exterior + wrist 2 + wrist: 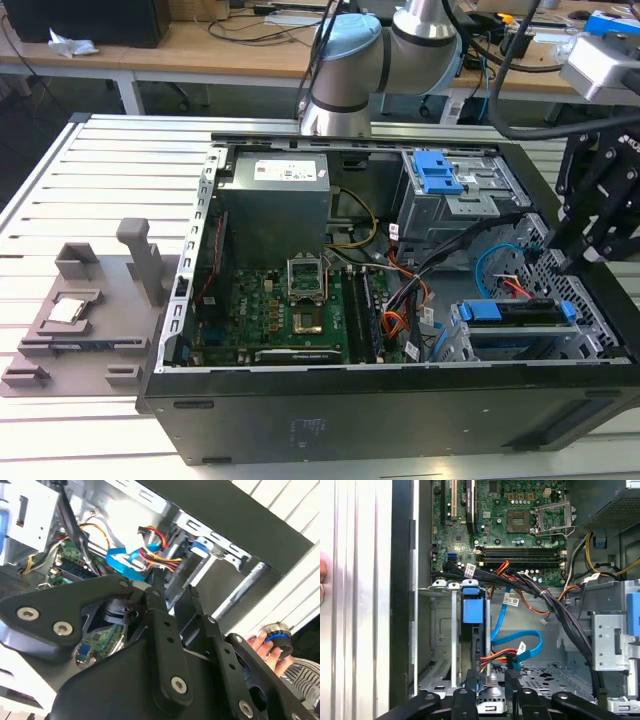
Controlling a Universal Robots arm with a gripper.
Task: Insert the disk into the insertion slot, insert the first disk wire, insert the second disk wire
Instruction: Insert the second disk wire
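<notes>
The open computer case (350, 400) is lying on the slatted table (60, 170), filling its middle and reaching toward the edge on the exterior view's right. The disk (520, 312) is sitting inside the insertion slot (520, 347), in the case corner nearest the table's near edge on the exterior view's right. It is standing on edge there, its long axis running along the case's near wall, with the blue carrier showing at both ends. In the first wrist view the disk (472, 630) is appearing edge-on, its blue tab pointing toward the motherboard (520, 525).

The gripper (568, 252) is hanging just above the case's far-right wall, beside the slot. In both wrist views the jaws are standing a little apart with nothing visibly clamped between them, and the fingertips (156, 582) are reaching close to the loose wiring.

A blue ribbon cable (520, 640) is looping just beside the disk, and a red, yellow and black wire bundle (495, 656) is lying across the path between the gripper (491, 680) and the slot's open end. A thick black cable run (555, 605) is crossing toward the taller grey cage (445, 195) with its blue latch. The power supply (275, 205) is occupying the far corner of the case. A grey fixture (90, 310) is resting near the table's edge on the exterior view's left. A person's hand (262, 647) is gripping a blue-ringed knob outside the case.
</notes>
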